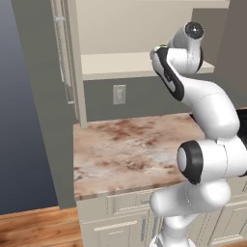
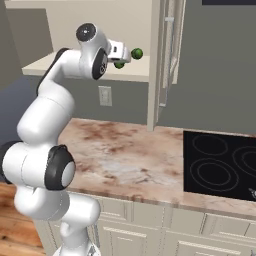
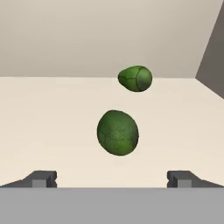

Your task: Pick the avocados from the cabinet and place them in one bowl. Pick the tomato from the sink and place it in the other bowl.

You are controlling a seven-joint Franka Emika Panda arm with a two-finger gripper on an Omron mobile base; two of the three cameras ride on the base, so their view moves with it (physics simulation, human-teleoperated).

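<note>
Hand view | pincer (image 3: 112, 179) wide open, empty | avocados (image 3: 117, 132) on cream cabinet shelf (image 3: 48, 122)

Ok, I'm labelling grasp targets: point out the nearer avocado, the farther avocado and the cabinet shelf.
nearer avocado (image 3: 117, 132), hand view, middle of its skin.
farther avocado (image 3: 136, 78), hand view, centre of its body.
cabinet shelf (image 3: 52, 118), hand view, bare cream surface.
</note>
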